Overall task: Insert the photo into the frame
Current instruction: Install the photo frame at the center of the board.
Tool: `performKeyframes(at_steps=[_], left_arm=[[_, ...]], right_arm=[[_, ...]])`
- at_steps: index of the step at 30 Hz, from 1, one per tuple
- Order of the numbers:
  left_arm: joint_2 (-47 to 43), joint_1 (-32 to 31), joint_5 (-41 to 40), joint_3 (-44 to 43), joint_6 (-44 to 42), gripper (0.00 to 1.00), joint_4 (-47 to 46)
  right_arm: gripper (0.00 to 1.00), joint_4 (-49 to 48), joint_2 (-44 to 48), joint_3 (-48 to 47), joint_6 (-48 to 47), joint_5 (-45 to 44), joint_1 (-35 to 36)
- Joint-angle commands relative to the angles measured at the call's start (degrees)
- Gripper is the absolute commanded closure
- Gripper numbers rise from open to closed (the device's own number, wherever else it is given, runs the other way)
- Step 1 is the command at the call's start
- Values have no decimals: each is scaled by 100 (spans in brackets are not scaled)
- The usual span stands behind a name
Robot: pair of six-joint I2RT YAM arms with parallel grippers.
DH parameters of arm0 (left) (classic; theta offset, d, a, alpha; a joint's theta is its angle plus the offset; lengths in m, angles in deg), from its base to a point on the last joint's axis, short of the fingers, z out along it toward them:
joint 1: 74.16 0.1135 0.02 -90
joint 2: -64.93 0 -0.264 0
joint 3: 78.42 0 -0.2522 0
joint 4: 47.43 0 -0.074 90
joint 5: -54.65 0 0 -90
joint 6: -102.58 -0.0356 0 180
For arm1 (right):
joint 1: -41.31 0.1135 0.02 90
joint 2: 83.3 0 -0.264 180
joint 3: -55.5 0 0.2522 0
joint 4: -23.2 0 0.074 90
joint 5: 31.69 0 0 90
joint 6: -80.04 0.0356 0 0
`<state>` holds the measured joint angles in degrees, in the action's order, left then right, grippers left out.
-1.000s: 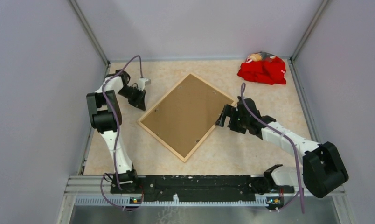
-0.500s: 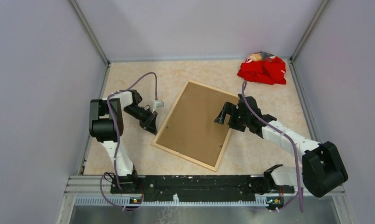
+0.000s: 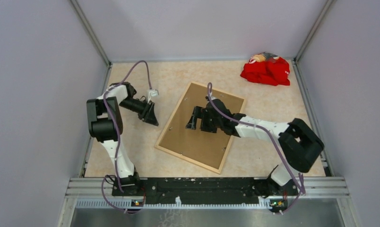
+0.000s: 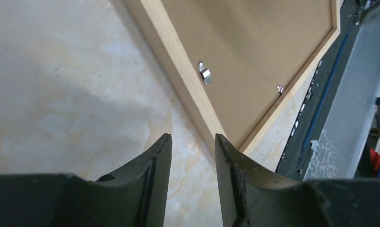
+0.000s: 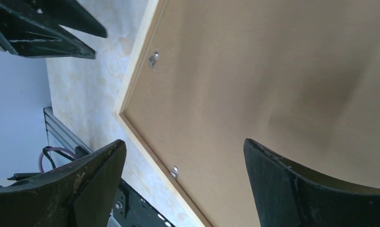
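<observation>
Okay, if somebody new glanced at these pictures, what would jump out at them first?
Probably the frame lying face down and skewed in the middle of the table, its brown backing board up, with the right hand spread wide open over it. After that, the red crumpled bundle in the far right corner.

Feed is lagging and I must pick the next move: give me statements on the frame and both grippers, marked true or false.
1. The frame lies with its brown backing board up. True.
2. The right gripper is shut on the frame. False: it hangs wide open over the backing board, empty.
3. The left gripper is over the backing board. False: it is beside the frame, over the table.
4. A red bundle lies in the far right corner. True.
</observation>
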<state>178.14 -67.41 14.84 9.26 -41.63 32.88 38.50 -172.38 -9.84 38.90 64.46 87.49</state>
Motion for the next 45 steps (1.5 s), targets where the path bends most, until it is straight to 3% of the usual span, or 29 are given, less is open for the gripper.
performKeyframes(at_steps=[1,14,26,45], left_arm=[[314,-281,493,56,76,54,36],[590,-336,532,154,256,71,-208],[650,-340,464,332,262,72,-373],[587,-335,353,473,259,72,-499]], right_arm=[[8,-838,-683,-600,309,-82,431],[16,-1643,-2077,-1459,897,62,775],[20,-1864,-2795,-1998,1234,316,855],[21,-1805,-3009,-2177,1272,264,909]])
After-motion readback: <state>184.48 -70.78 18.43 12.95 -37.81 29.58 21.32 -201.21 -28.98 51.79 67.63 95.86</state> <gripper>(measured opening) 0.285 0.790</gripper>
